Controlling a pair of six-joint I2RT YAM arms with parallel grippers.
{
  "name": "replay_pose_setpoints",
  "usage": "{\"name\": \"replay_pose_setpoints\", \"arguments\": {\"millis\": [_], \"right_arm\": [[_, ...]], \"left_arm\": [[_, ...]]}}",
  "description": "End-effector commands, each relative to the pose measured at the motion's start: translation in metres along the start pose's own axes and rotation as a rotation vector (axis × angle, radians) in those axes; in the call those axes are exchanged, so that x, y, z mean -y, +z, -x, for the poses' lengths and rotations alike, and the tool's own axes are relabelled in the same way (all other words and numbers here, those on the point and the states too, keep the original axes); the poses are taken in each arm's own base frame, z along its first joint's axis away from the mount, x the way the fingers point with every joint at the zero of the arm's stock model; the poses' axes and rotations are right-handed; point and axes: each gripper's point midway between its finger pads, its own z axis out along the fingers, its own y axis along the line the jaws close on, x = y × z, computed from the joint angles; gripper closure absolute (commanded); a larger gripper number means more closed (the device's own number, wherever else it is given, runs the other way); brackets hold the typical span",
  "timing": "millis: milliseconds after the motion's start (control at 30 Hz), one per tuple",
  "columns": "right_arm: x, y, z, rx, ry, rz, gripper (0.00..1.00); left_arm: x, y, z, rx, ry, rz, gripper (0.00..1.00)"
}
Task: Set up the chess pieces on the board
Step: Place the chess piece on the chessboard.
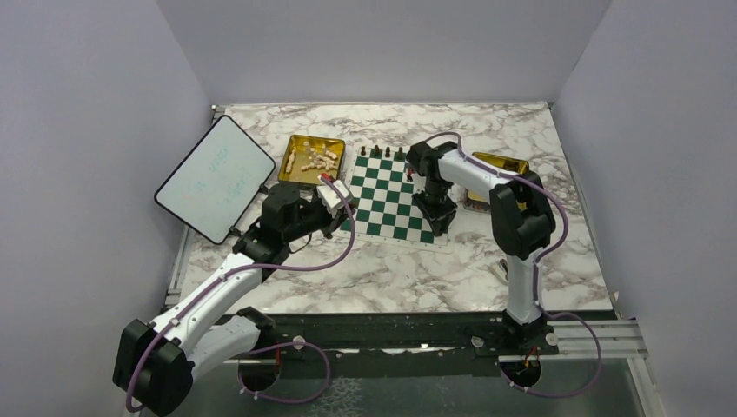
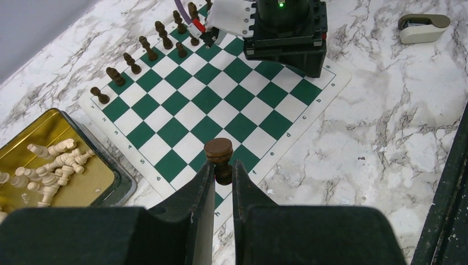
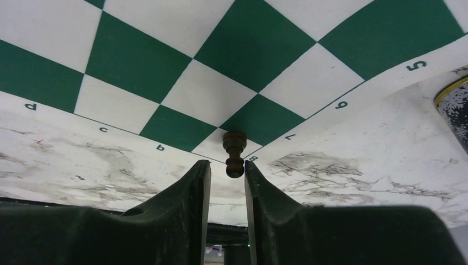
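Top external: board (image 1: 382, 187) flat on the marbled bench (image 1: 391, 278), toward the far side, between the two arms.
Left wrist: left jaws closed tight on a dark piece (image 2: 219, 157), flat base up, seen against the board's lettered edge.
Right wrist: right jaws parted a little, low over the board corner by the 8 mark.
Corner piece (image 3: 234, 152): dark, upright on the corner square between the right jaw tips; a sliver of gap on one side, no grip visible.
Dark row (image 2: 131, 63): upright along the board's far edge, a couple more one square inward.
Cream pieces (image 2: 52, 163): lying in a heap inside a gold tray (image 2: 33, 132), just beside the board.
Second gold tray (image 1: 500, 162): at the board's other side, partly hidden behind the right arm.
White tablet (image 1: 215, 178): tilted, at the bench's left edge.
Grey-beige block (image 2: 422, 27): on the bench, well apart from the board.
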Motion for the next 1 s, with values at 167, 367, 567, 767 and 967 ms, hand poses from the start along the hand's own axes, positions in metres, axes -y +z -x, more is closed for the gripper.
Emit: {"name": "replay_pose_setpoints", "arguments": {"millis": [167, 367, 567, 767, 967], "right_arm": [[0.007, -0.027, 0.017, 0.154, 0.01, -0.06, 0.63], [0.012, -0.032, 0.02, 0.305, 0.093, -0.089, 0.55], [0.009, -0.044, 0.031, 0.511, 0.152, -0.059, 0.58], [0.005, -0.032, 0.035, 0.565, 0.165, -0.029, 0.61], [0.01, -0.021, 0.034, 0.579, 0.187, -0.055, 0.67]], "left_arm": [[0.0, -0.002, 0.001, 0.007, 0.017, 0.011, 0.9], [0.001, -0.002, 0.002, 0.011, 0.019, 0.008, 0.9], [0.002, -0.003, 0.002, 0.012, 0.021, 0.003, 0.9], [0.006, -0.002, 0.003, 0.015, 0.021, -0.009, 0.9], [0.007, -0.002, 0.004, 0.016, 0.024, -0.012, 0.9]]}}
